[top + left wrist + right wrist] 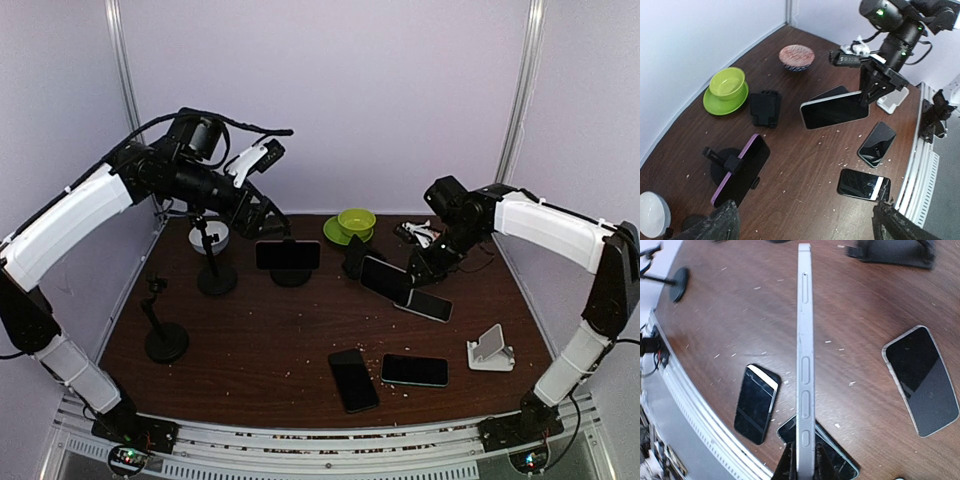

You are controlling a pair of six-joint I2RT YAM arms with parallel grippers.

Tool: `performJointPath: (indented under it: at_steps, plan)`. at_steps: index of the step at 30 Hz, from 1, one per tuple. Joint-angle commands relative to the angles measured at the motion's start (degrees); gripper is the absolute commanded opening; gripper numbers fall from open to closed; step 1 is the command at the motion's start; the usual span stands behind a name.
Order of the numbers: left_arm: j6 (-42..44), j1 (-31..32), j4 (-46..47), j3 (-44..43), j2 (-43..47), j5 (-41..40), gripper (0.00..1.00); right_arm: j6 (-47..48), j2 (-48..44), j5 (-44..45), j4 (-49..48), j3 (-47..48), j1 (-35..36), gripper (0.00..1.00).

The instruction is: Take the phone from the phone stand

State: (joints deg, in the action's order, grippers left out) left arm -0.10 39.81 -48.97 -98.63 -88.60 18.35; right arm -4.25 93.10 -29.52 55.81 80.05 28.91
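Observation:
A dark phone with a purple edge (288, 255) (740, 170) sits sideways, clamped in a black round-based phone stand (291, 276). My left gripper (262, 218) (805, 227) hovers open just above and left of it, nothing between its fingertips (715, 225). To the right, my right gripper (428, 265) (805, 465) is shut on a second phone with a pale edge (385, 278) (835, 109) (804, 365). It holds that phone tilted in the air above the table, next to an empty black folding stand (352, 255) (765, 107).
Three phones lie flat: (423, 305), (353, 379), (414, 370). A white stand (490, 350) sits front right. A green bowl on a plate (355, 222), a white bowl (210, 237) and two black pole stands (215, 270) (165, 335) stand at the back and left.

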Motion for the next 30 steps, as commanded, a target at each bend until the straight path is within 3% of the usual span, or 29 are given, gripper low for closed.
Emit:
performJointPath:
  at_steps: [1,8,18,30]
  plan:
    - [7.6,1.0,10.9,6.2,5.9,13.0,0.92,7.2,-7.4,-4.0,-2.8,-3.5,5.2,0.00]
    - [20.2,3.4,5.4,8.5,5.9,17.5,0.89,10.4,-17.5,-2.8,-11.4,-8.8,14.0,0.00]
    - [20.6,6.2,5.2,11.5,3.9,17.2,0.75,12.6,-18.3,6.4,-14.3,-5.8,25.7,0.00]
    - [23.3,9.6,4.8,15.5,4.3,11.8,0.50,14.1,-16.3,9.7,-16.5,-3.3,29.2,0.00]
